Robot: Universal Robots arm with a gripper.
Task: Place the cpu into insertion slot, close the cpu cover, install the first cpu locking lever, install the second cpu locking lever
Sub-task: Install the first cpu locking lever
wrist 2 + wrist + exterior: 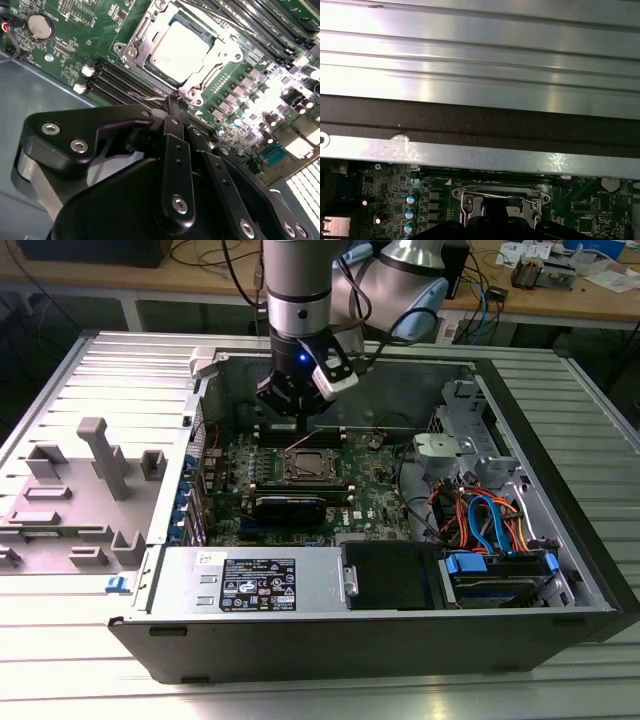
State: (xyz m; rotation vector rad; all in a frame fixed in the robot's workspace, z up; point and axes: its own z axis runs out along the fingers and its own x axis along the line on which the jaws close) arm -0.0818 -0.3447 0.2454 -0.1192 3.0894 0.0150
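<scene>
The cpu (180,47) lies flat in the insertion slot (305,466), its silver top showing. The cpu cover (141,50), a silvery frame, is folded down around it. My gripper (175,98) hangs just beside the socket's edge with its black fingers (176,150) shut together. A thin wire locking lever (145,99) runs up to the tips; it is not pinched between them. In the exterior view the gripper (298,418) stands over the far side of the socket, inside the open computer case. The first wrist view has the cover (468,204) and a lever wire (520,198) across it.
Long black memory slots (112,82) flank the socket, with a coin battery (40,26) beyond. A black graphics card (288,506) sits in front of the socket, a power supply (255,580) nearer still. Cables and a drive cage (490,525) crowd the exterior view's right. The case wall (480,155) rises close by.
</scene>
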